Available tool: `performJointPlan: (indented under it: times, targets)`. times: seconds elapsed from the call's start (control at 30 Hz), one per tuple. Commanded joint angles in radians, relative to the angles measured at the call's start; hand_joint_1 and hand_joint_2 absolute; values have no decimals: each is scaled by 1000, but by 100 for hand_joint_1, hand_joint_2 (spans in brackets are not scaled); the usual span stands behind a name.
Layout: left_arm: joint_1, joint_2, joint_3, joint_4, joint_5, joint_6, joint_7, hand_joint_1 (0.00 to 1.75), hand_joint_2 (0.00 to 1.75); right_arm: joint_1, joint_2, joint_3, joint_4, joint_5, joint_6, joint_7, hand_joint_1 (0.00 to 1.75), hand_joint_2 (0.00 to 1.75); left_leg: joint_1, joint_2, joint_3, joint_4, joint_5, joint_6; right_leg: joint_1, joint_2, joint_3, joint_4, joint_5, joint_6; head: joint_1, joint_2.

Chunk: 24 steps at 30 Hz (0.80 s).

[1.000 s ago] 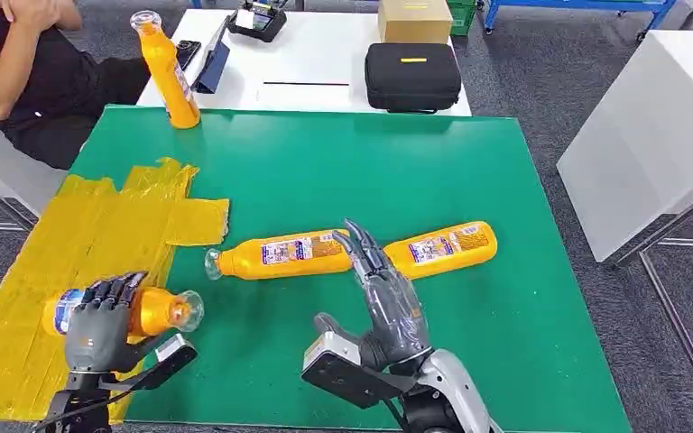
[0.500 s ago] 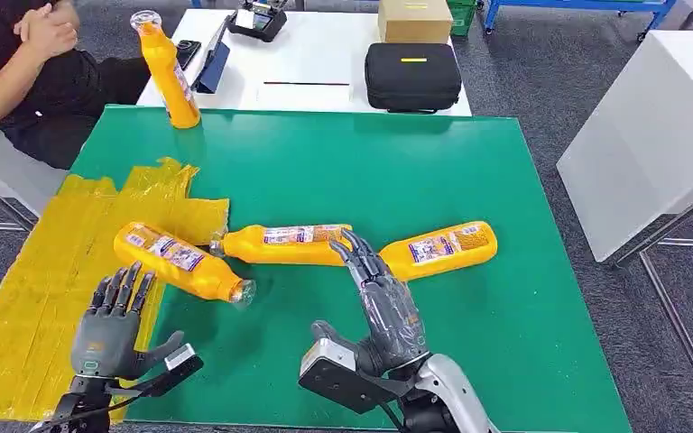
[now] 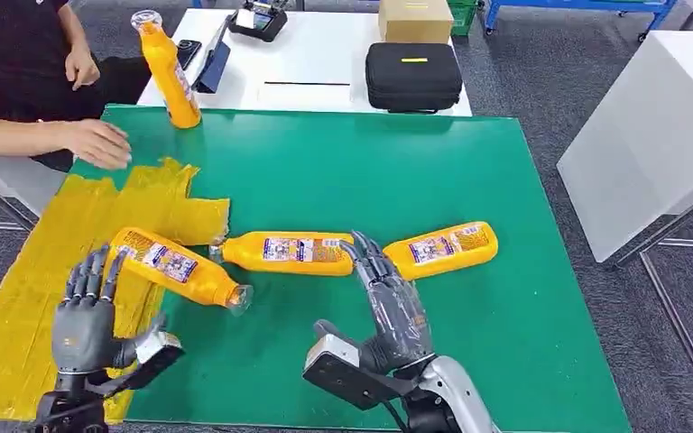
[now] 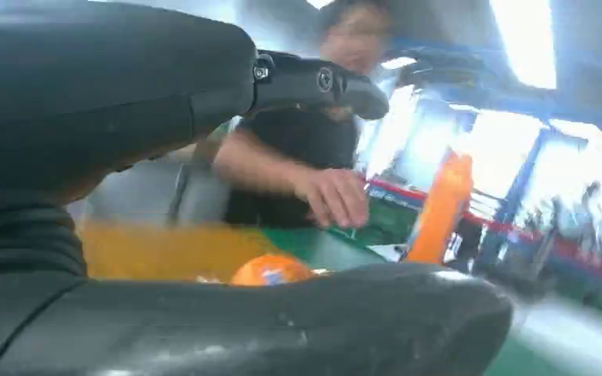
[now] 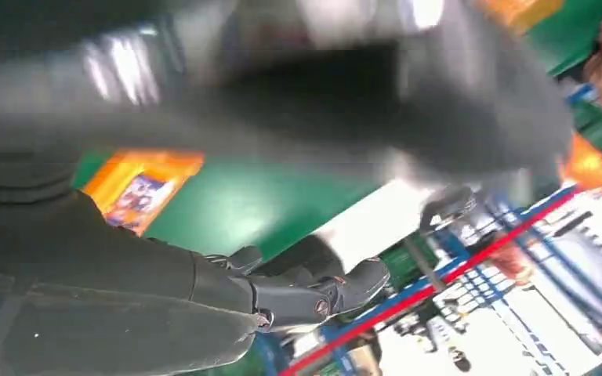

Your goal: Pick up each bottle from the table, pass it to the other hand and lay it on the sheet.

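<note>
My left hand (image 3: pixel 86 317) is spread wide and holds nothing; the nearest bottle (image 3: pixel 177 268) lies just right of it, partly on the yellow sheet (image 3: pixel 45 271). My right hand (image 3: pixel 395 311) is flat and unloaded, fingertips above the middle bottle (image 3: pixel 284 253).

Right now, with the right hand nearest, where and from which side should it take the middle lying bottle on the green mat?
Likely around the labelled body of the middle bottle, coming down from above. It lies on its side across the mat, neck toward the yellow sheet, and its broad body is widest there. The right hand, open, sits just at its base end.
</note>
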Motion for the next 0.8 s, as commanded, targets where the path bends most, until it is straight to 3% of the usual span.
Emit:
performJointPlan:
  times: [0.03, 0.13, 0.27, 0.53, 0.67, 0.8]
  targets:
    - [137, -123, 172, -457, 892, -311, -85, 0, 0, 30, -148, -236, 73, 70, 43, 22, 0, 175, 0, -2, 2, 2, -2, 2, 1, -1, 3, 0, -2, -5, -1, 0]
    - [213, -63, 166, -556, 1071, -390, -102, 0, 0, 26, -291, -355, 168, 28, 23, -31, 0, 175, 0, -2, 3, 2, -3, 3, 1, -2, 5, -1, -2, -4, 0, 0]
    - [236, -65, 130, -596, 1115, -457, -110, 0, 0, 31, -386, -475, 201, -29, 48, -57, 0, 175, -2, -2, 2, 1, -2, 2, -1, -2, 4, -1, -1, -3, -1, 0]
    - [254, -58, 113, -582, 1138, -463, -115, 0, 0, 88, -388, -481, 139, -31, 62, -50, 0, 175, -3, -3, 4, 0, -3, 2, -1, -3, 5, -1, -2, -6, -1, 0]
    - [263, -52, 115, -576, 1152, -468, -122, 0, 0, 52, -379, -447, 162, -8, 70, -43, 0, 175, -2, -1, 2, -1, -2, 2, -1, -1, 3, -2, 0, -3, -1, 0]
    - [238, -42, 112, -556, 1165, -475, -125, 0, 0, -50, -387, -403, 245, 2, 92, -37, 0, 175, -1, 1, 2, 0, -1, 2, -1, 1, 3, -2, 1, -3, 0, 0]
